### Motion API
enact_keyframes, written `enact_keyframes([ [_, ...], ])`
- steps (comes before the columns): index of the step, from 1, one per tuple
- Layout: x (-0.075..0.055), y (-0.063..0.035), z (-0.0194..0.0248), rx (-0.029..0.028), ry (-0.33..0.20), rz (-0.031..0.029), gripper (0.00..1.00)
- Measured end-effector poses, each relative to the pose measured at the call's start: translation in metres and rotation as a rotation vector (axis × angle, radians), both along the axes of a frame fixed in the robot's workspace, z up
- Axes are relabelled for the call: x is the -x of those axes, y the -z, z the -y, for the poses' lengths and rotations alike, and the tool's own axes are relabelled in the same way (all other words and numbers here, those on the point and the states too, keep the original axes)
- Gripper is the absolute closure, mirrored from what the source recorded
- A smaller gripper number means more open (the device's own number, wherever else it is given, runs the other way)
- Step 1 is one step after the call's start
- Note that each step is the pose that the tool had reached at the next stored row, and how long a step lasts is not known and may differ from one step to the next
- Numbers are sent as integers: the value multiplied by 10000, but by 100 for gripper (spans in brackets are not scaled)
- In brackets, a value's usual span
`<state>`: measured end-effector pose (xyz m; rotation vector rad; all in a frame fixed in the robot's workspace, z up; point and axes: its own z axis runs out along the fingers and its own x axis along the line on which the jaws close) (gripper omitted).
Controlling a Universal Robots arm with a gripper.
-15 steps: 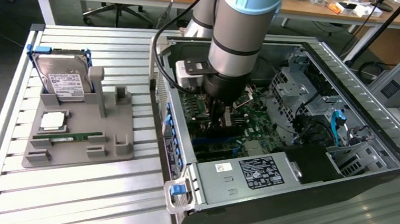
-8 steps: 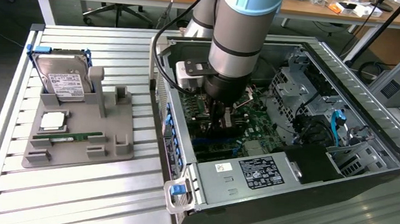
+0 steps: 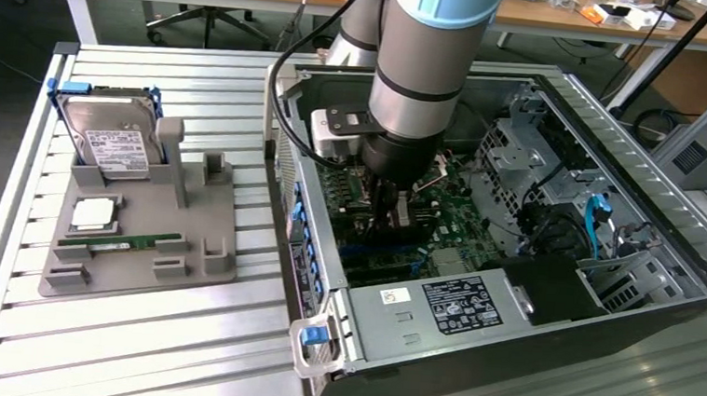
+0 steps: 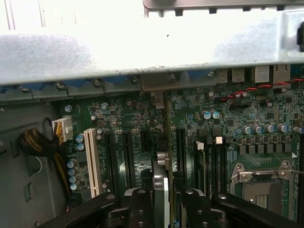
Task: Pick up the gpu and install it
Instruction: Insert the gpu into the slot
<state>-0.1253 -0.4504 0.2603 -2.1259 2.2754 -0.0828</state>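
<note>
Gripper point(image 4: 163, 199) clamped on gpu point(image 4: 162, 166), card edge-on between fingers point(image 4: 139, 204), directly over motherboard point(image 4: 223, 123) expansion slots. Pickup done; seating judged unfinished, card not clearly down in slot. Farther: case rear wall point(image 4: 118, 57). Outside case, hard drive point(image 3: 111, 139) in grey holder point(image 3: 138, 248).

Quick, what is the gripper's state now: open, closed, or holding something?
Gripper: closed on the gpu, held edge-on above the motherboard slots.
</note>
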Motion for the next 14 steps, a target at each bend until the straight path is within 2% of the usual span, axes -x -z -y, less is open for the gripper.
enact_keyframes([
  [8, 0, 1, 0, 1, -10, -1, 73],
  [14, -1, 2, -1, 0, -278, 0, 73],
])
